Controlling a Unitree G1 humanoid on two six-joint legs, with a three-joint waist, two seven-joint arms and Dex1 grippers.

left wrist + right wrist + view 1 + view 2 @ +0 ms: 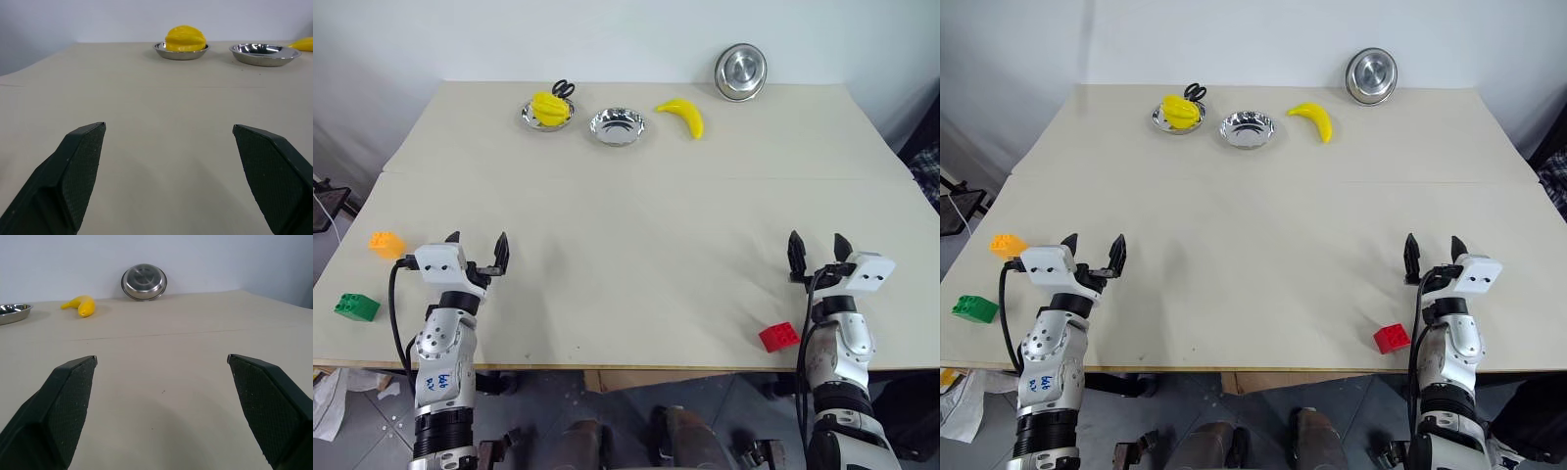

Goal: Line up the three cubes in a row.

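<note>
The three cubes lie apart near the table's front. The orange cube [386, 243] sits at the far left edge, and the green cube [357, 306] is just in front of it at the left corner. The red cube [778, 336] rests near the front edge on the right. My left gripper [478, 246] hovers open to the right of the orange cube, holding nothing. Open and empty too, my right gripper [819, 251] stands behind and slightly right of the red cube. Both point forward over bare table.
At the back of the table [636, 196] a metal bowl [547, 116] holds a yellow fruit, an empty metal bowl [617, 125] stands beside it, and a banana [682, 116] lies to their right. Another bowl [740, 71] leans on the wall.
</note>
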